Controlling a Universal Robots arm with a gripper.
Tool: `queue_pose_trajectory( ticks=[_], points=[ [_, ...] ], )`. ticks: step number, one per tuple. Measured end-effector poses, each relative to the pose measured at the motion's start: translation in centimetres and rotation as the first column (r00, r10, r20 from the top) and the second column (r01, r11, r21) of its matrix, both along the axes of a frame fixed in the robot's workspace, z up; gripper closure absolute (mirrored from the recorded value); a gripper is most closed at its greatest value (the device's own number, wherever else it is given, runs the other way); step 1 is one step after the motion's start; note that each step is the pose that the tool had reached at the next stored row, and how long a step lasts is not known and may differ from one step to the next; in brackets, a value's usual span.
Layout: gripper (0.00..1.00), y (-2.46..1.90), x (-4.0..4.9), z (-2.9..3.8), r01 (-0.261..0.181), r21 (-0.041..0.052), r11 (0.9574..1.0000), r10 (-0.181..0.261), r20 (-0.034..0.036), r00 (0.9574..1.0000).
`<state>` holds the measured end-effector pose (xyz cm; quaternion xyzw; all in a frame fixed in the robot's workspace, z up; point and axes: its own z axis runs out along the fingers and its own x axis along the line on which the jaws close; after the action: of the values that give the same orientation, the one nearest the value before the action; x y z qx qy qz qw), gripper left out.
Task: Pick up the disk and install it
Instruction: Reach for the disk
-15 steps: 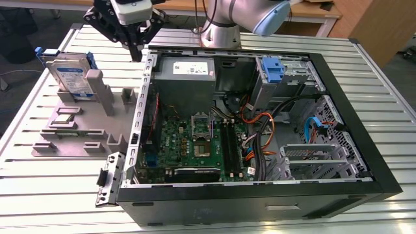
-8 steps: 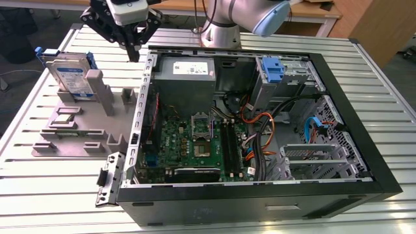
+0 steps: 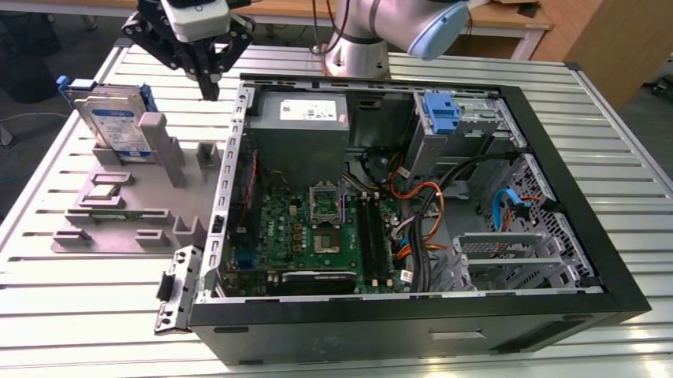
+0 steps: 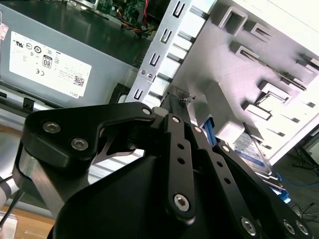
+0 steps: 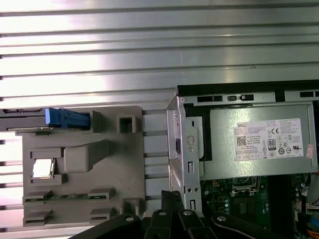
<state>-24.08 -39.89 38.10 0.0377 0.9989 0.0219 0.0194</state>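
On the slatted worktop (image 3: 94, 315), beside the open computer case (image 3: 589, 260), a grey fixture (image 3: 116, 228) holds the disk (image 3: 113, 126) upright, apart from the gripper (image 3: 210, 88), whose empty jaws are pressed together; a clean pick likely needs them spread and squared across the blue carrier.

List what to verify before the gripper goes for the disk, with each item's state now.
1. The disk stands upright in the grey fixture: ok.
2. The gripper is empty: ok.
3. Jaws open for a grasp: not ok, shut.
4. The gripper is over the disk: not ok, it hangs beside the wall of the computer case.
5. Case open: ok.
6. Room for the disk inside the case: cannot tell.
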Motion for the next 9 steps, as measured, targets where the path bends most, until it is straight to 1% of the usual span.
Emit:
queue_pose_trajectory(
  ticks=[9],
  points=[
    [0.90, 0.00, -0.84, -0.10, 0.000, 0.0000, 1.0000, 0.000, 0.0000, 1.0000]
  ],
)
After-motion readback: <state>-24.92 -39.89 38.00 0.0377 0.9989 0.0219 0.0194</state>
